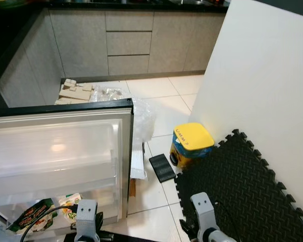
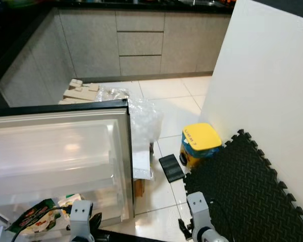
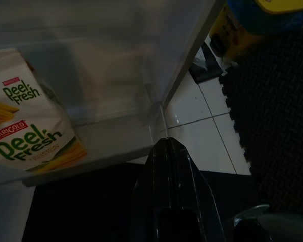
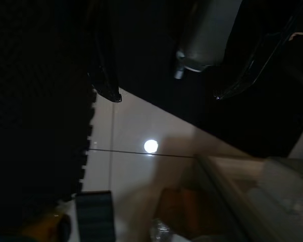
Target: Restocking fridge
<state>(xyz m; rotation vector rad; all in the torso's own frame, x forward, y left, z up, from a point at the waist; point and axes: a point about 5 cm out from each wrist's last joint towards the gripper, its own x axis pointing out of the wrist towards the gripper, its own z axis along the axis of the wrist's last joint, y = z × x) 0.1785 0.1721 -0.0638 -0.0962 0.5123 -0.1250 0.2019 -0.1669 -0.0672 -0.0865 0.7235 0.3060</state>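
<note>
The fridge door stands open on the left, its clear shelves facing up at me. In its lowest shelf lie a Peel Fresh juice pack and a green and red packet. My left gripper hangs low beside that shelf's corner, its black fingers pressed together and holding nothing. My right gripper hangs over the white floor tiles by the foam mat. It is open, with nothing between its fingers. Both silver wrists, the left wrist and the right wrist, show at the bottom edge.
A yellow-lidded tub stands on the floor at the edge of a black foam mat. A small black slab lies beside it. A white panel rises on the right. Crumpled plastic wrap and cardboard pieces lie before the grey cabinets.
</note>
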